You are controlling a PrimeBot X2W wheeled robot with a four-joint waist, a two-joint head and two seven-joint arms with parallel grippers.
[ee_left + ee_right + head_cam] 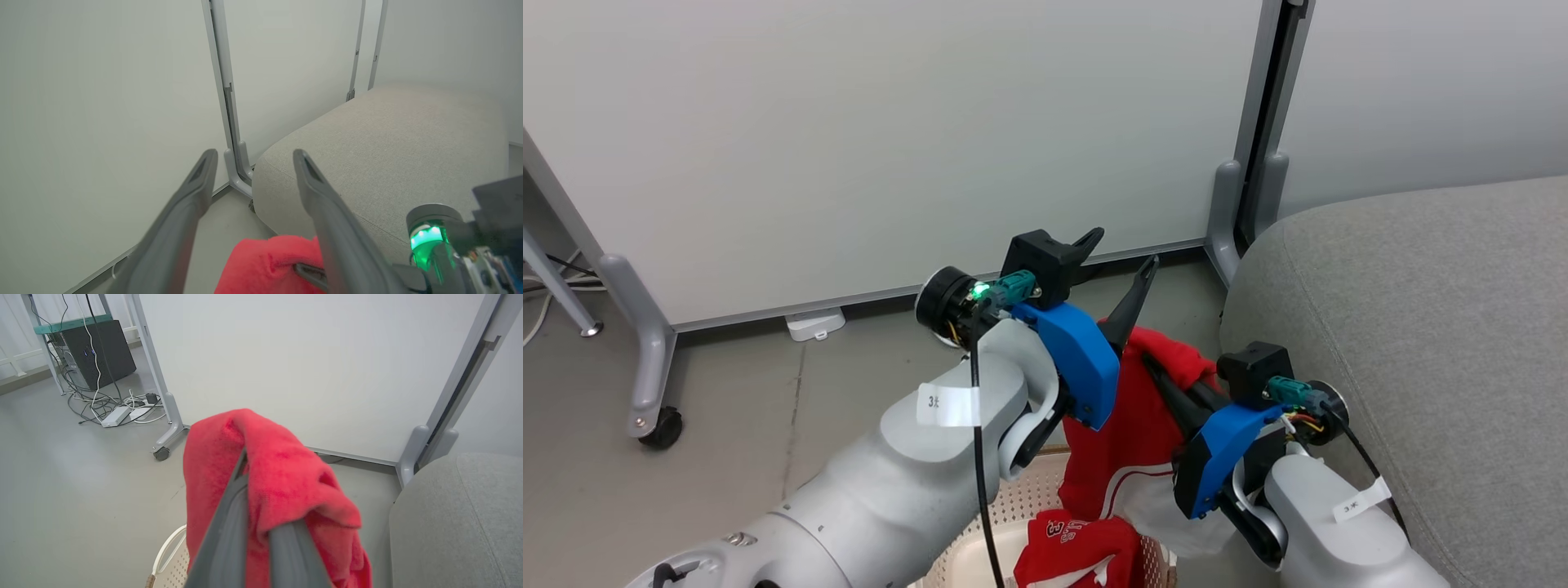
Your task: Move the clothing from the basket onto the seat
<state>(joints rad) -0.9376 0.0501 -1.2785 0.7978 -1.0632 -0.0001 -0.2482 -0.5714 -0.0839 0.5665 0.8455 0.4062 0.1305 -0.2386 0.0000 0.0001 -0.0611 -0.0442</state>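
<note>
My right claw point(1164, 376) is clamped on the red shirt point(1127, 425), my left claw point(1125, 247) gapes empty, and the shirt's dangling tail could snag on the basket point(1029, 498).

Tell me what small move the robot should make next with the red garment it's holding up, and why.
Probably swing the right gripper rightward over the sofa, lifting slightly. It is shut on a red garment whose lower end hangs at the basket rim, and the sofa stands right beside it. The left gripper is open, holding nothing.
</note>
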